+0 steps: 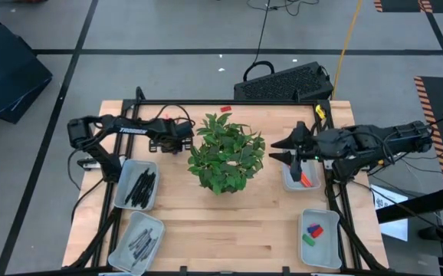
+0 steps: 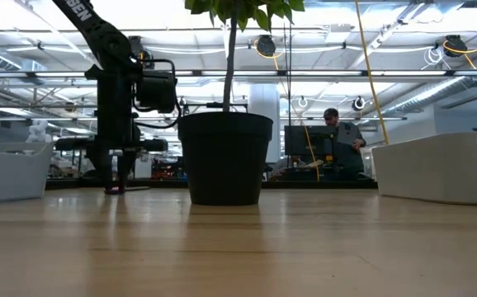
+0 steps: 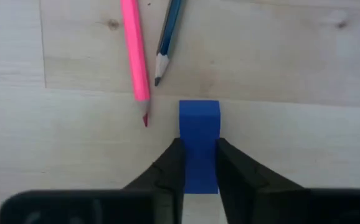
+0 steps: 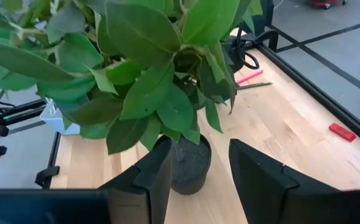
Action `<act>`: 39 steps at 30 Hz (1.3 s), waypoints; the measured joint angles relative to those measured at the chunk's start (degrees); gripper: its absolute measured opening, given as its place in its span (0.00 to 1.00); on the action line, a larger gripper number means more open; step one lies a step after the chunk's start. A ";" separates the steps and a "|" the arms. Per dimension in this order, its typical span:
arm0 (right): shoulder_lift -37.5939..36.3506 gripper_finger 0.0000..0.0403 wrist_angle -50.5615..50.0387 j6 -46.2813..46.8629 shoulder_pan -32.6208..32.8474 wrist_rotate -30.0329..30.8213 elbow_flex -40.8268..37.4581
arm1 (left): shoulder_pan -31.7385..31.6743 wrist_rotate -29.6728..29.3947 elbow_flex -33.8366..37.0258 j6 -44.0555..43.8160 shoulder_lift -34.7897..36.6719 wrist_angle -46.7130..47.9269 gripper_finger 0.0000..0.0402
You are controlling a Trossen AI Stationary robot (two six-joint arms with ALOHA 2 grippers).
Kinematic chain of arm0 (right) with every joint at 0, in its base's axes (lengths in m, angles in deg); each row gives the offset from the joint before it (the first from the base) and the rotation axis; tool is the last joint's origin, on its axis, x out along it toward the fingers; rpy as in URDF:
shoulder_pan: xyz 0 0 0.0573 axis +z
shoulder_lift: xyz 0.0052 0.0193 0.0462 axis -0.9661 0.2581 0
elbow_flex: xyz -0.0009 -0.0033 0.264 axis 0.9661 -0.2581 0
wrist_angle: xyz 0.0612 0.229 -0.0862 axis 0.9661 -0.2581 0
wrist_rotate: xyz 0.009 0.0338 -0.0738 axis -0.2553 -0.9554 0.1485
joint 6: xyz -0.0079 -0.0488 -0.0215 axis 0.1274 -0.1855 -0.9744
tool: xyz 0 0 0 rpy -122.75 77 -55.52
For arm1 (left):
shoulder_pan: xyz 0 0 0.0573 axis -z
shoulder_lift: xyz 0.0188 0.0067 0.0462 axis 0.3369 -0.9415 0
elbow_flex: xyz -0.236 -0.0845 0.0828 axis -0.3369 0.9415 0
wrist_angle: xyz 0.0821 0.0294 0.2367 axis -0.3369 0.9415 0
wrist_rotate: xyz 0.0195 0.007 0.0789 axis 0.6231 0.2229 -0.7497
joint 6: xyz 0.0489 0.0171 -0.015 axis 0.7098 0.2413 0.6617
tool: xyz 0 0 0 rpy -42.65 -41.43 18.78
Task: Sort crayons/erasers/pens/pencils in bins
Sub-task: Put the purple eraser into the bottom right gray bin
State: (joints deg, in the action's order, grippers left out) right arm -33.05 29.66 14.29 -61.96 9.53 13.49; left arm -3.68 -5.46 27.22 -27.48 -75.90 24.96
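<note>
Where a person stands behind, the wooden table holds a plant.

Standing at the middle of the table: a potted plant. To its left, two bins one before the other, the back bin and the front bin each with sticks in them; to its right, a bin just beside it under the right gripper, and nearer the front another bin with erasers inside. Behind and left of the plant, the left gripper low on the table around an eraser, two pencils just beyond.
</note>
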 joint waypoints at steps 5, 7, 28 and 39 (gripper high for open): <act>-0.37 0.38 0.27 0.00 -1.06 -0.13 -0.02 | -0.01 0.02 -0.03 0.63 0.03 -0.03 0.15; -1.04 0.38 0.21 -0.23 -1.90 -0.13 -0.04 | -0.04 0.26 -0.38 1.63 1.11 0.35 0.15; 4.63 0.38 4.46 -19.75 -12.70 -0.22 19.60 | -5.03 -4.48 -37.67 38.89 24.11 1.21 0.15; 17.90 0.38 23.59 -34.96 -13.63 -0.60 30.64 | 2.38 -6.43 -66.42 72.37 16.57 -0.50 0.16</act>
State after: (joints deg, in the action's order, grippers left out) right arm -15.15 53.25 -20.67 -75.59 8.93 44.13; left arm -1.30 -11.88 -39.21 44.89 -59.34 24.47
